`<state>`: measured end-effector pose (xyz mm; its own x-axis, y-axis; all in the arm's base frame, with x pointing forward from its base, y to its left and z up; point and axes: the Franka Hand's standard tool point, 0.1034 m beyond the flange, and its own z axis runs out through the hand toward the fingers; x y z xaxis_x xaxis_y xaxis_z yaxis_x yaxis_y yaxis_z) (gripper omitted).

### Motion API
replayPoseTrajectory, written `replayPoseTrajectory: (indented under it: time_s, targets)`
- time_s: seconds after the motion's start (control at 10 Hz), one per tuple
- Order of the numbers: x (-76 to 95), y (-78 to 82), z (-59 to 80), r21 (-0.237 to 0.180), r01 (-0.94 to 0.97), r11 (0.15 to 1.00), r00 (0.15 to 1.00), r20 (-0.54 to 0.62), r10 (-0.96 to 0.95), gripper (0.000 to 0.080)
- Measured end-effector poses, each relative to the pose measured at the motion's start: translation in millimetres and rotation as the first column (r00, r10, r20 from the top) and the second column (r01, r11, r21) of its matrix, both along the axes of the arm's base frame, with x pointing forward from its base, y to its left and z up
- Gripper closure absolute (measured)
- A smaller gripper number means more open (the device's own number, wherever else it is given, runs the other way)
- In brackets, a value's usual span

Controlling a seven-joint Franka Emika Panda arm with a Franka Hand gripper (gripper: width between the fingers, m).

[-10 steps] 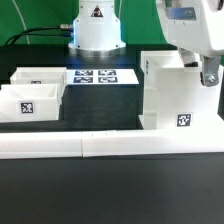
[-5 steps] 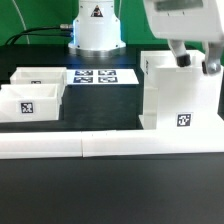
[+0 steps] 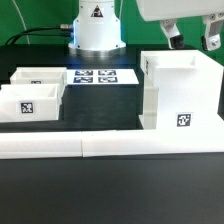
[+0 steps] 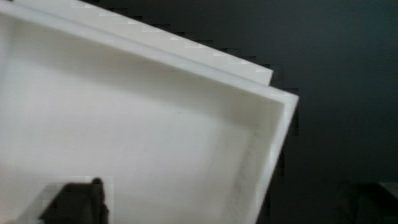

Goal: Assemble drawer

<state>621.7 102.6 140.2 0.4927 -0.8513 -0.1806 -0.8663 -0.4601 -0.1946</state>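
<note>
The drawer's white open-topped case (image 3: 185, 95) stands at the exterior view's right, with a small tag (image 3: 184, 121) on its near face. Two small tagged open-top trays (image 3: 30, 100) (image 3: 38, 76) sit at the left. My gripper (image 3: 192, 36) hangs open and empty just above the case's top rim, touching nothing. In the wrist view the gripper (image 4: 222, 205) looks down on the case's white wall and rim (image 4: 267, 140), with one dark fingertip (image 4: 75, 200) over the white surface and the other off its edge over the dark table.
The marker board (image 3: 103, 76) lies flat between the trays and the case. Long low white border rails (image 3: 110, 145) run along the front. The arm's white base (image 3: 95, 25) stands at the back behind the marker board.
My gripper has risen from beside the case's right wall to above its top rim and shifted a little to the exterior view's left. The case and trays have not moved.
</note>
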Motion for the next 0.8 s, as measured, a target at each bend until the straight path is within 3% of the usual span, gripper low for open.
replayPoseTrajectory:
  time_s: [0.3,0.5,0.8]
  targets:
    - [-23.8,-32.8,12.6,-0.016,-0.477,0.879,0.879,0.001,0.477,0.015]
    - [-29.8,-58.3,11.3,-0.059,-0.574,0.817,0.813,0.075,0.577,0.015]
    - [-31.1,-58.8,8.6,-0.101,-0.746,0.658,0.65,0.103,0.753,0.015]
